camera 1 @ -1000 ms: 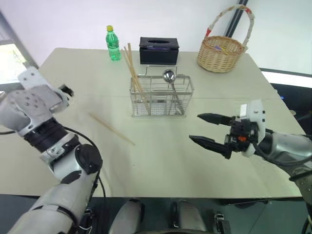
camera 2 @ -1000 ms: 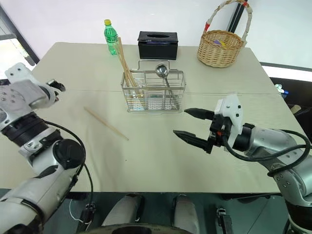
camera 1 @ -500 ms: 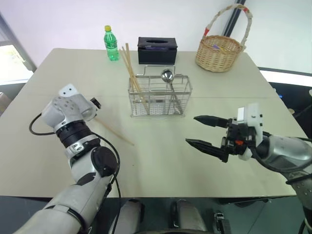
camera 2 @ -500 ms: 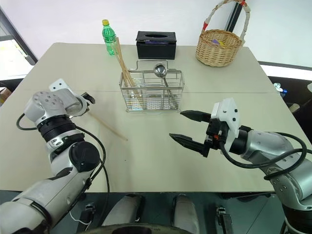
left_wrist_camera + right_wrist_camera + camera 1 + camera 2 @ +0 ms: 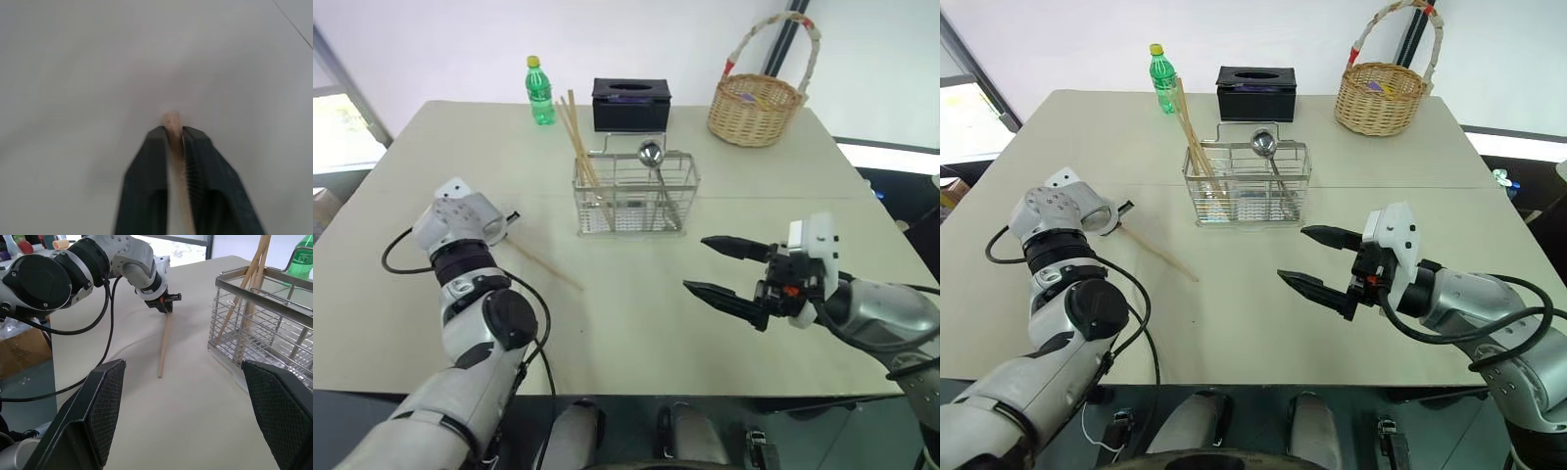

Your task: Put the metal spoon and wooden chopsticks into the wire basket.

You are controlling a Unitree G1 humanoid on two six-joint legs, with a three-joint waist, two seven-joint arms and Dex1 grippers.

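- Wooden chopstick (image 5: 1157,253) lying on the table (image 5: 1234,323), its far end pinched between the closed fingers of the left gripper (image 5: 1124,208); same pinch showing in the left wrist view (image 5: 170,128).
- Standing right of and beyond that gripper: wire basket (image 5: 1248,186), holding more wooden chopsticks (image 5: 1191,137) leaning out of its left compartment.
- Resting in the basket's right part: metal spoon (image 5: 1266,147), bowl up.
- Hovering over the table nearer than the basket, right gripper (image 5: 1317,258), fingers spread wide, holding nothing.
- Sitting beyond the basket: green bottle (image 5: 1162,76), black box (image 5: 1255,91), wicker basket (image 5: 1384,91).
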